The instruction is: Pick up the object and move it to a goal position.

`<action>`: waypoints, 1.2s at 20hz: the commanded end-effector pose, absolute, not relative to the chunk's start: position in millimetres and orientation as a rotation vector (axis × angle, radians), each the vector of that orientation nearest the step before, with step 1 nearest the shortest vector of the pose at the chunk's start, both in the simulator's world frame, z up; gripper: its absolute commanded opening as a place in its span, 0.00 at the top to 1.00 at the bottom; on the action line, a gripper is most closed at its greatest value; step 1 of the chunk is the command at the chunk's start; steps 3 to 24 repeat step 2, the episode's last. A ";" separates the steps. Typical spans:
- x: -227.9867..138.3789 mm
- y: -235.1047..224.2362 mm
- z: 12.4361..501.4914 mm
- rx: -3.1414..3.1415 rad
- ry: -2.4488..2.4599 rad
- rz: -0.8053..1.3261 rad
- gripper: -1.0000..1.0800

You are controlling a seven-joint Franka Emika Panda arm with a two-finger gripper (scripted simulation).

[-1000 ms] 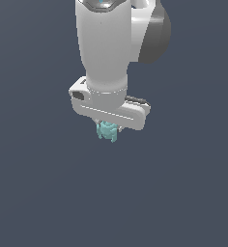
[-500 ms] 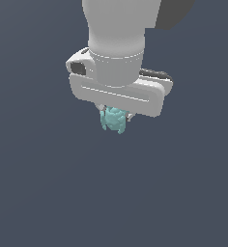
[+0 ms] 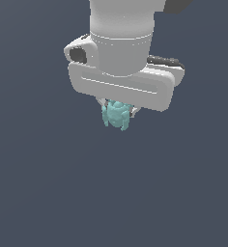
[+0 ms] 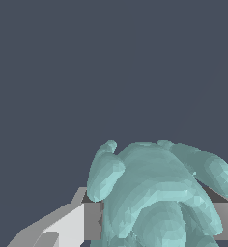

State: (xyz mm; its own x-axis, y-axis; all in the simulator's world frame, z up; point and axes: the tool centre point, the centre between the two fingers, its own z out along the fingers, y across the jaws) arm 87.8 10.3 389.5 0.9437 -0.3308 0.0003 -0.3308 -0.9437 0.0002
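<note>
The object (image 3: pixel 116 116) is a small pale teal lumpy figurine with knobby bumps, hanging just under the white hand of the arm in the exterior view. My gripper (image 3: pixel 118 113) is shut on it, and the fingers are mostly hidden behind the wide white hand body. In the wrist view the object (image 4: pixel 157 193) fills the lower part of the picture, pinched between two grey finger pads (image 4: pixel 92 221), one on each side. Nothing shows beneath the object but the plain dark surface.
A uniform dark grey-blue ground (image 3: pixel 48 193) fills both views. The thick white arm (image 3: pixel 121 34) rises out of the exterior view's top edge.
The arm and the held object have grown larger in the exterior view and shifted toward its right and upward. The grip on the object has not changed.
</note>
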 end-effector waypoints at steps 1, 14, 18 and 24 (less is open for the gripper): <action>88.4 10.7 391.4 3.097 -0.527 0.000 1.00; 88.4 10.8 391.6 3.097 -0.527 0.000 1.00; 88.4 10.8 391.6 3.097 -0.527 0.000 1.00; 88.4 10.8 391.6 3.097 -0.527 0.000 1.00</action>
